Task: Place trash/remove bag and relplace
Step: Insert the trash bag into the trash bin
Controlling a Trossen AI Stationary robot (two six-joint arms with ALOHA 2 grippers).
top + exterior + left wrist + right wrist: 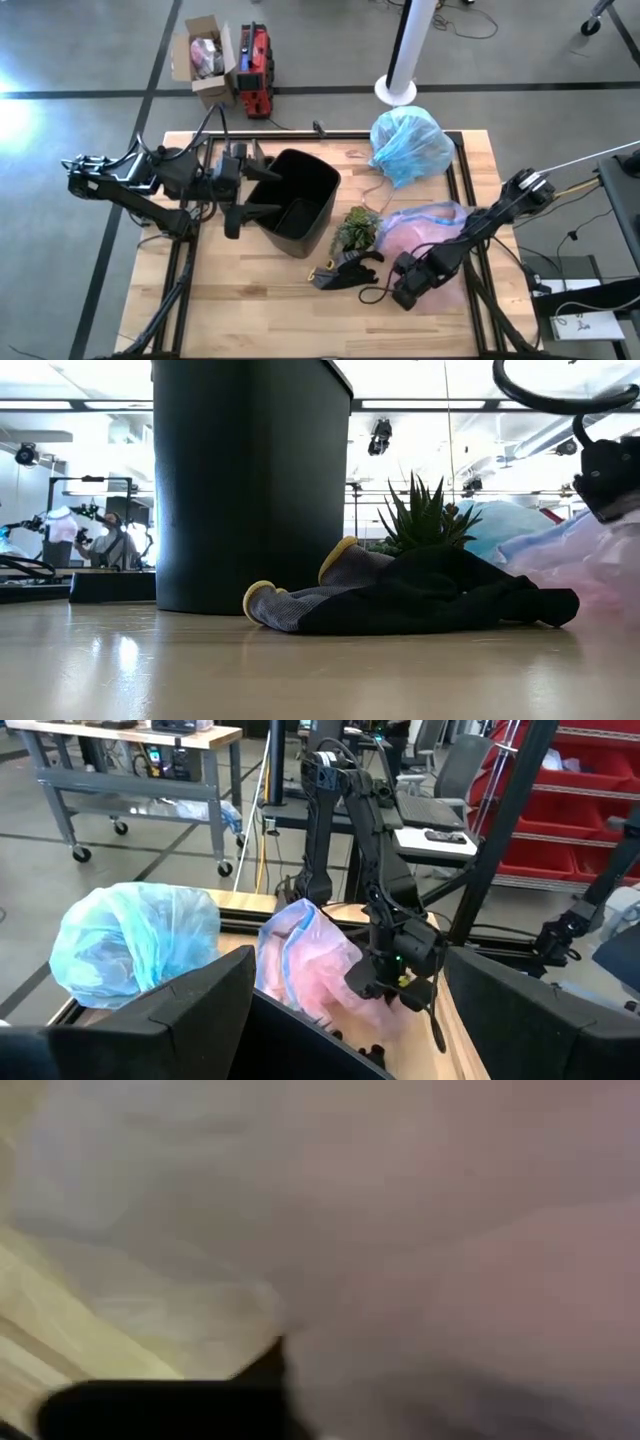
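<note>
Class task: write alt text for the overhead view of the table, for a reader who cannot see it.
A black bin stands on a wooden table, with the left gripper open at its rim. The right gripper presses into a pink plastic bag. A knotted blue bag, a small green plant and a black-and-yellow glove lie nearby.

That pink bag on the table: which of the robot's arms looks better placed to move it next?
Probably the right. Its hand is down against the pink bag, while the left hand hangs open at the black bin, farther away.
</note>
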